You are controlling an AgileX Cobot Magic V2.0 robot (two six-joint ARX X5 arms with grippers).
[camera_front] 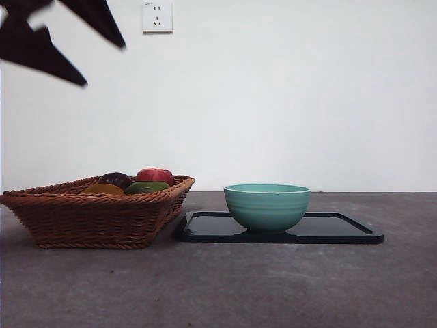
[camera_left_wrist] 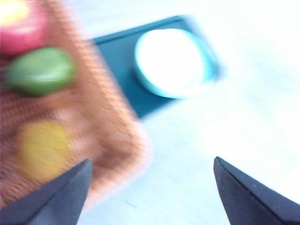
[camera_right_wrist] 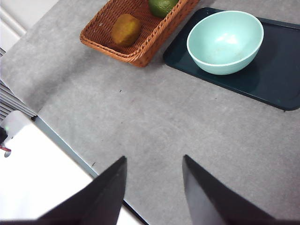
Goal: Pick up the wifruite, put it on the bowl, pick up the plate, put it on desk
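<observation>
Front view: one wicker basket at lower left holds four fruits: one yellow-orange wifruite, one green fruit, one dark purple fruit and one red fruit. One mint-green bowl stands on one black plate on the desk. A wall socket at top bears no readable writing. A dark gripper shows at upper left.

Left wrist view (blurred): the left gripper, jaws wide apart and empty, hangs above the basket's edge, the wifruite near one jaw.

Right wrist view: the right gripper, jaws apart and empty, hangs over bare desk, well apart from the bowl.
</observation>
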